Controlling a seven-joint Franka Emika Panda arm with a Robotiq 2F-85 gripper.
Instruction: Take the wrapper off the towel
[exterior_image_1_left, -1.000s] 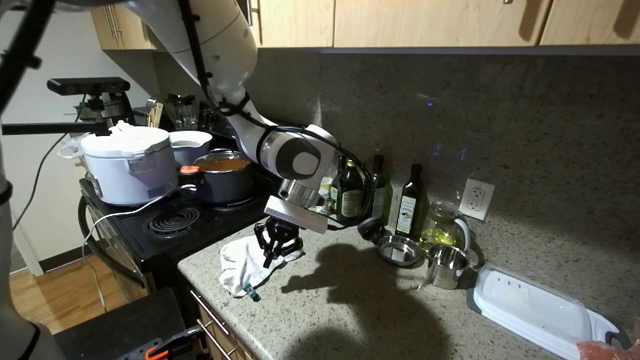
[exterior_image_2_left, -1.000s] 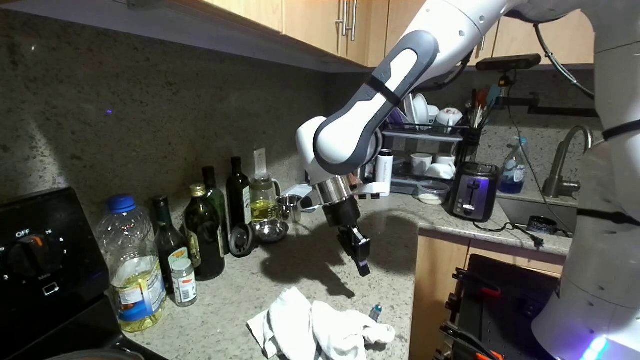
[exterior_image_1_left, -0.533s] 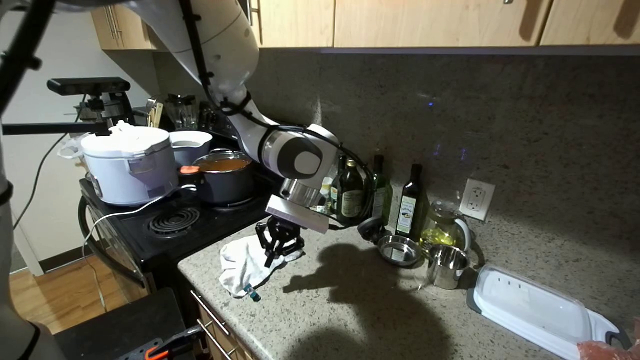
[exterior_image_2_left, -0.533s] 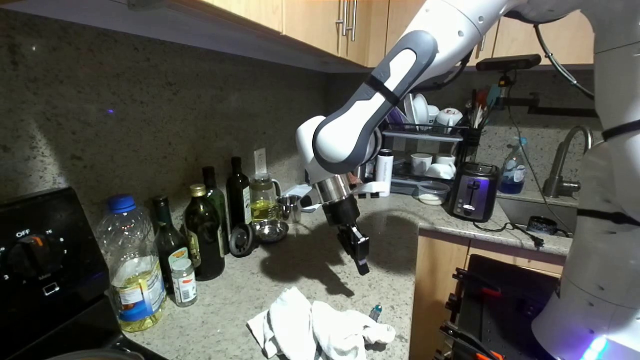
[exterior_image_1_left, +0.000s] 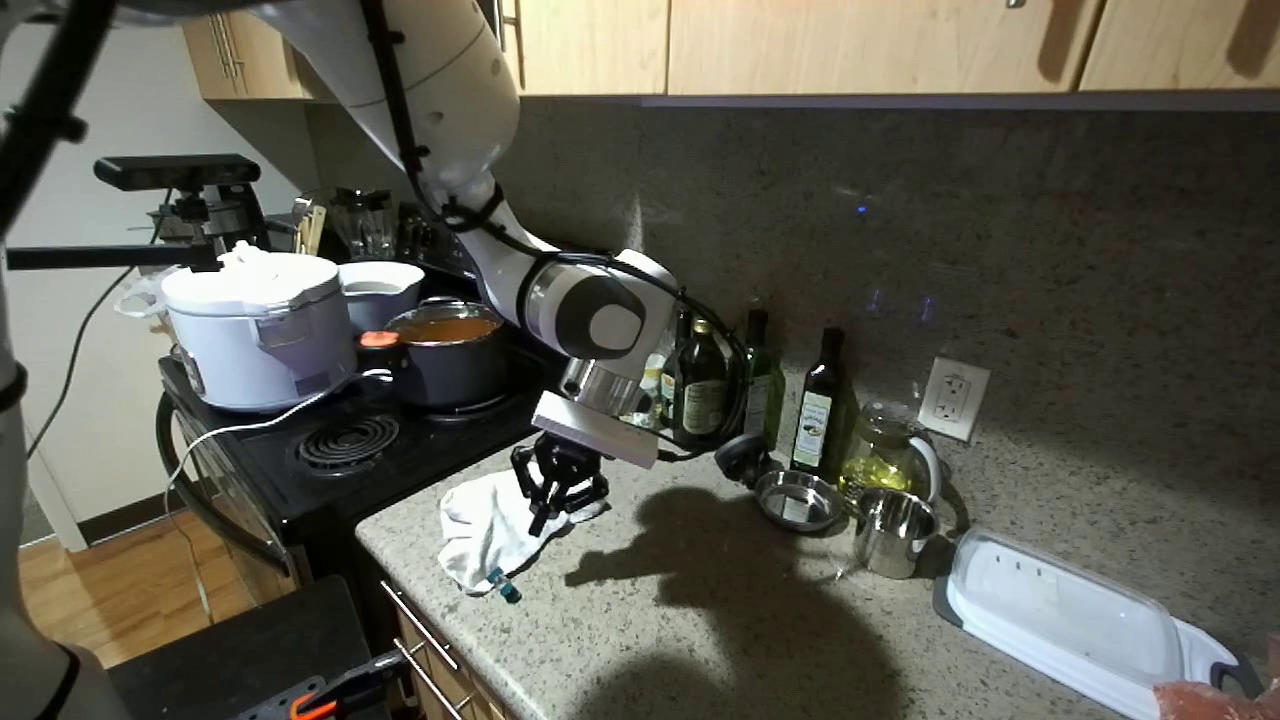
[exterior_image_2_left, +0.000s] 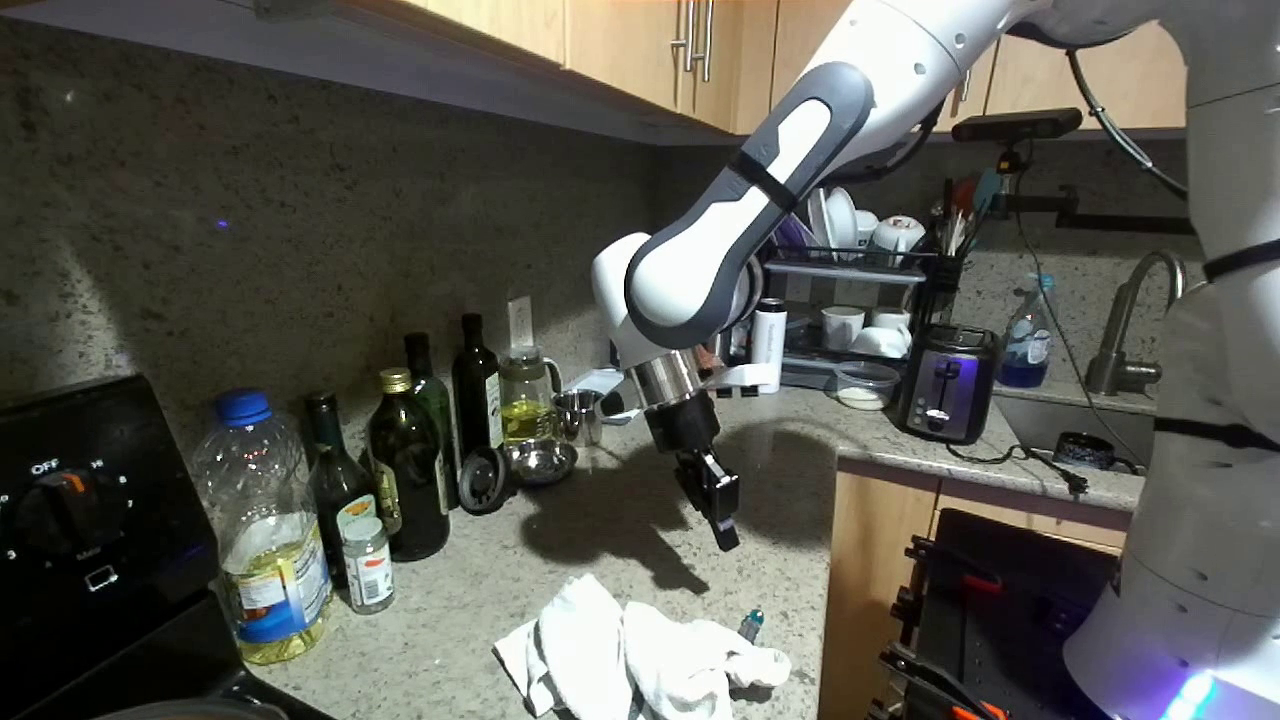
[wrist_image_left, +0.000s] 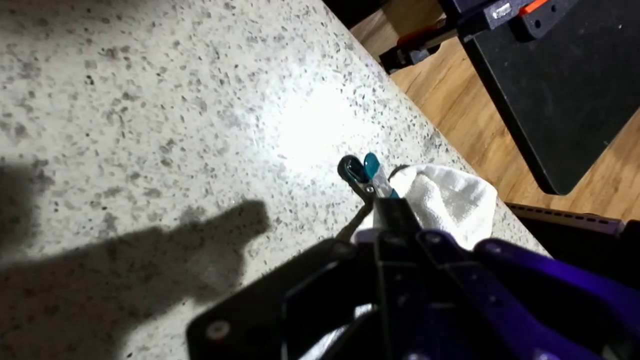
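Note:
The white towel (exterior_image_1_left: 485, 535) lies crumpled on the counter near its edge. It also shows in an exterior view (exterior_image_2_left: 640, 665) and in the wrist view (wrist_image_left: 450, 200). No separate wrapper can be made out. A teal and clear clip (exterior_image_1_left: 505, 586) sits at the towel's edge; it also shows in an exterior view (exterior_image_2_left: 751, 625) and in the wrist view (wrist_image_left: 370, 175), where one end is hidden behind the fingers. My gripper (exterior_image_1_left: 540, 525) is above the counter by the towel, apart from it, also seen in an exterior view (exterior_image_2_left: 727, 540). Its fingertips (wrist_image_left: 395, 215) are together with nothing between them.
Bottles (exterior_image_2_left: 410, 470), a steel bowl (exterior_image_1_left: 798, 500), a steel cup (exterior_image_1_left: 893, 535) and an oil jug (exterior_image_1_left: 885, 455) stand along the back wall. A white lidded container (exterior_image_1_left: 1070, 610) lies at the right. The stove (exterior_image_1_left: 350, 450) with pots adjoins the counter.

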